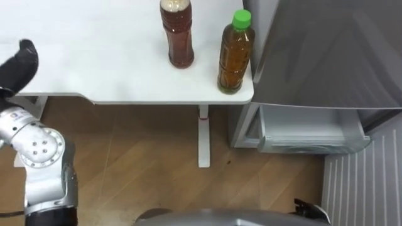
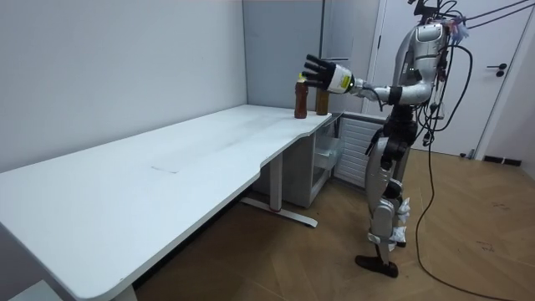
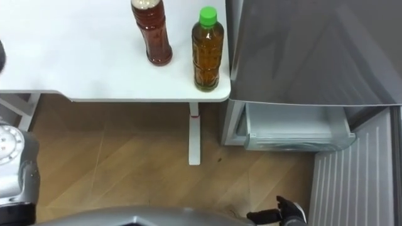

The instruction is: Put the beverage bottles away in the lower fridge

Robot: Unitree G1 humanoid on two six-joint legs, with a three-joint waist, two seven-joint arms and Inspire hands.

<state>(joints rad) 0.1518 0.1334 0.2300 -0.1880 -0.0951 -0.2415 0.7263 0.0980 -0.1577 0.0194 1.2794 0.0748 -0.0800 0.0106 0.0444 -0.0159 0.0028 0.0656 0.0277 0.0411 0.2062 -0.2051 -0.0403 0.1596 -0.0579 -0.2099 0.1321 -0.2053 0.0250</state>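
The left hand (image 1: pixel 20 63) is raised over the counter's (image 1: pixel 94 56) left part, well apart from the drinks; in the room view its fingers (image 2: pixel 313 68) are spread straight and hold nothing. Further right, a bottle of red-brown tea (image 1: pixel 178 37) stands upright on the white counter. Just beside it, at the counter's right corner, stands a green-capped bottle of amber tea (image 1: pixel 235 56). Right of that is the grey fridge (image 1: pixel 326 56), its lower drawer (image 1: pixel 311 135) pulled open. The right hand (image 1: pixel 306 208) shows low at the bottom edge, and it is open.
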